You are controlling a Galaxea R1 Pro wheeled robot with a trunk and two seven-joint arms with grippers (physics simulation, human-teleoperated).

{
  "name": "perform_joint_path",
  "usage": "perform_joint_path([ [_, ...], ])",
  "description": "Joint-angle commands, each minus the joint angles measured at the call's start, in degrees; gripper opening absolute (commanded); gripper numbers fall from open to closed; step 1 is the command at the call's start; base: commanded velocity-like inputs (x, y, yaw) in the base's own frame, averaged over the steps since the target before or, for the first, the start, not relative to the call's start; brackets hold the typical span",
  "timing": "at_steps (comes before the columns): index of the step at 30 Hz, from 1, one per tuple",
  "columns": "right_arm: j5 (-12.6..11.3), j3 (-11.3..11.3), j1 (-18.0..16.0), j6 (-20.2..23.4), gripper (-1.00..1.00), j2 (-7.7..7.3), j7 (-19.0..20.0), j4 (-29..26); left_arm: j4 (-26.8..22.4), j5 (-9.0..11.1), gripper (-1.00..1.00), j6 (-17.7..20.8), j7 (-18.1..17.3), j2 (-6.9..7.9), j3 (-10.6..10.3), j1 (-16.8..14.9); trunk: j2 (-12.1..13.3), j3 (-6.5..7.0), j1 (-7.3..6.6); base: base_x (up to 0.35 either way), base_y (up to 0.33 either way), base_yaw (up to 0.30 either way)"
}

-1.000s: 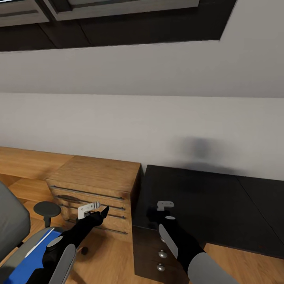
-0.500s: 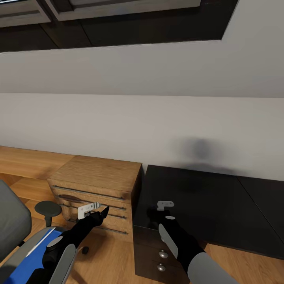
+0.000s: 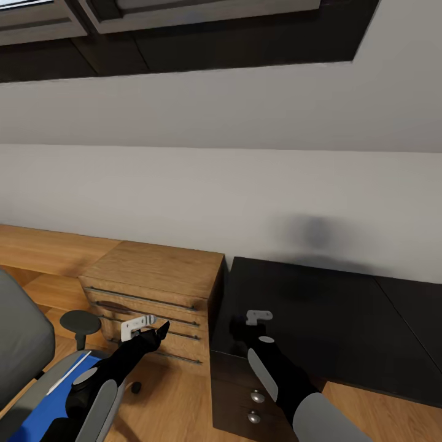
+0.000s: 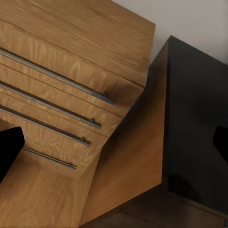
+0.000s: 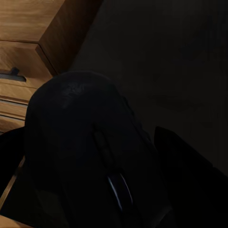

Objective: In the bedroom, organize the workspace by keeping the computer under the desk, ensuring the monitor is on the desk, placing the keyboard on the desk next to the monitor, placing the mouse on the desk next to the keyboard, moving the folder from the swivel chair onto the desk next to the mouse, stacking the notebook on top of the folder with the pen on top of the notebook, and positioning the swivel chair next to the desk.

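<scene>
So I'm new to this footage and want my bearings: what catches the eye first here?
The blue folder on the swivel chair at lower left, the one bright colour. Next, the desk with its black top at right, butted against a light wooden drawer unit. In the right wrist view, a black mouse sits between the right gripper's fingers.

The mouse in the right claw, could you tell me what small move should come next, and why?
Probably lower the right claw slightly and release: the mouse sits between its fingers above the bare black desk top, near the drawer-unit corner. No keyboard shows here, so exact placement stays uncertain.
</scene>
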Motion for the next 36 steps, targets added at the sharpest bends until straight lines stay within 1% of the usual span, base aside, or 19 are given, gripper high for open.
perform_joint_path([
  [1,-0.50,0.30,-0.05,0.21,-1.00,-0.04,-0.54,-0.10,-0.08,0.61,1.00,0.18,0.57,0.06,-0.12,-0.04,-0.05,-0.07,0.00,0.000,0.000,0.000],
  [9,-0.58,0.50,-0.05,0.39,-1.00,-0.01,-0.29,-0.05,-0.08,0.61,1.00,0.19,0.57,0.09,-0.12,-0.04,-0.05,-0.07,0.00,0.000,0.000,0.000],
  [14,-0.57,0.58,-0.05,0.46,-1.00,-0.05,1.79,-0.05,-0.08,0.61,1.00,0.19,0.57,0.07,-0.12,-0.04,-0.05,-0.07,0.00,0.000,0.000,0.000],
  [17,-0.53,0.61,-0.05,0.47,-1.00,-0.09,2.36,-0.02,-0.08,0.61,1.00,0.19,0.57,0.06,-0.12,-0.04,-0.05,-0.07,0.00,0.000,0.000,0.000],
  [26,-0.47,0.67,-0.05,0.42,-1.00,-0.09,2.56,-0.01,-0.05,0.61,1.00,0.19,0.57,0.06,-0.18,-0.04,-0.05,-0.07,0.00,0.000,0.000,0.000],
  [27,-0.46,0.67,-0.05,0.40,1.00,-0.10,2.54,-0.01,-0.06,0.61,1.00,0.19,0.57,0.06,-0.19,-0.04,-0.05,-0.07,0.00,0.000,0.000,0.000],
  [31,-0.44,0.67,-0.05,0.38,1.00,-0.10,2.52,-0.05,-0.06,0.61,1.00,0.18,0.57,0.06,-0.21,-0.01,-0.05,-0.07,0.00,0.000,0.000,0.000],
  [36,-0.17,0.62,-0.05,0.38,1.00,-0.10,2.52,-0.05,-0.06,0.55,1.00,0.19,0.60,0.06,-0.23,0.04,1.96,0.83,-1.09,0.000,0.000,0.000],
])
